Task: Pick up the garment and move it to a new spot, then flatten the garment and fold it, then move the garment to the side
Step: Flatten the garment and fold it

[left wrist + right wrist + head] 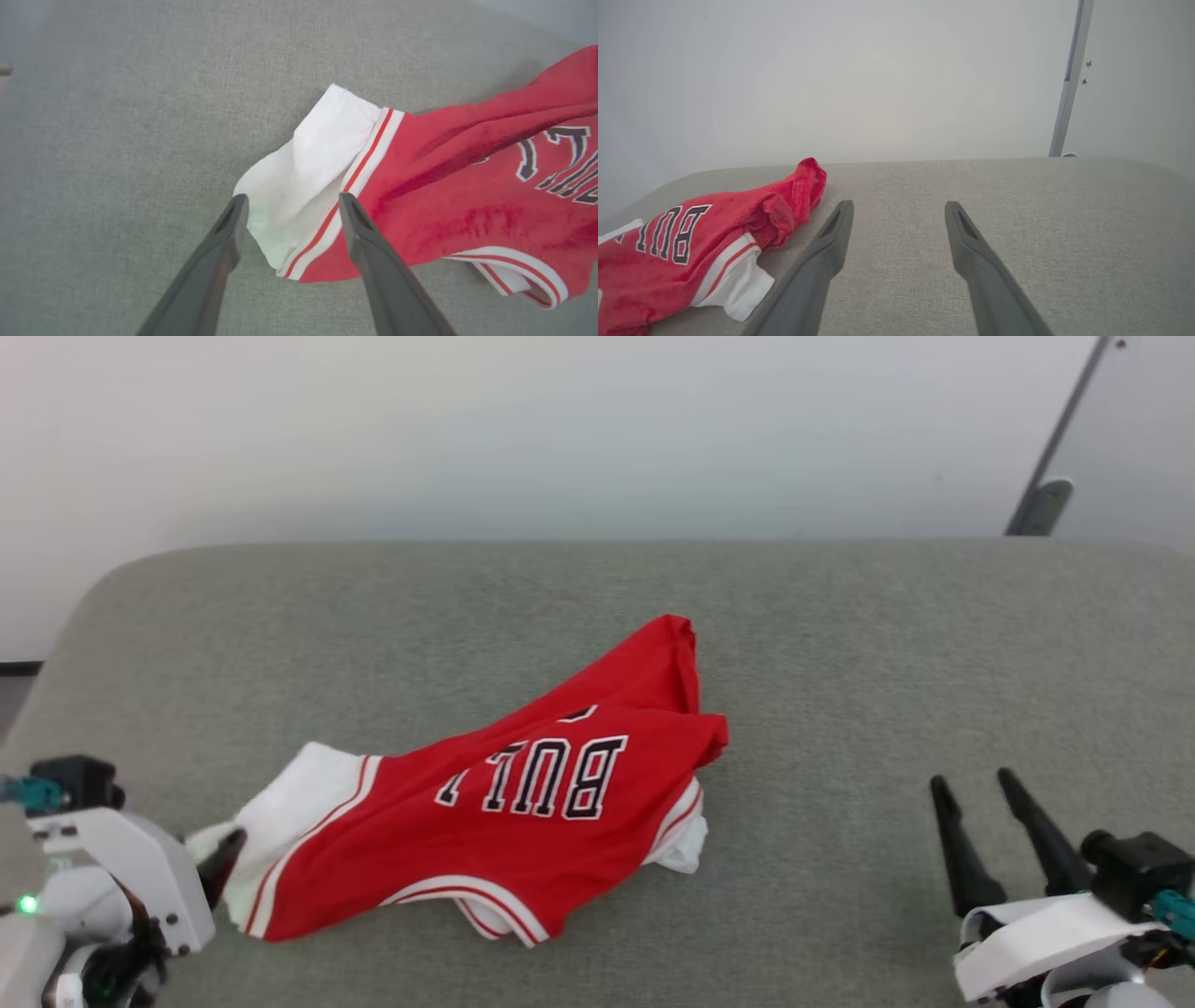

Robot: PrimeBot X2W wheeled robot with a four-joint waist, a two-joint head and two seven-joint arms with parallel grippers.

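Observation:
The garment (523, 793), a red jersey with white sleeves, striped trim and black "BULL" lettering, lies crumpled at the middle of the grey cushioned surface (840, 644). My left gripper (224, 859) is open at the garment's near-left end. In the left wrist view its fingers (224, 252) straddle the white sleeve (303, 182), just above the cloth. My right gripper (976, 807) stands open over bare surface, well to the right of the garment (691, 242), with nothing between its fingers (971, 252).
A pale wall rises behind the surface's far edge. A grey metal post (1050, 467) leans at the back right. The surface's corners are rounded at the far left and far right.

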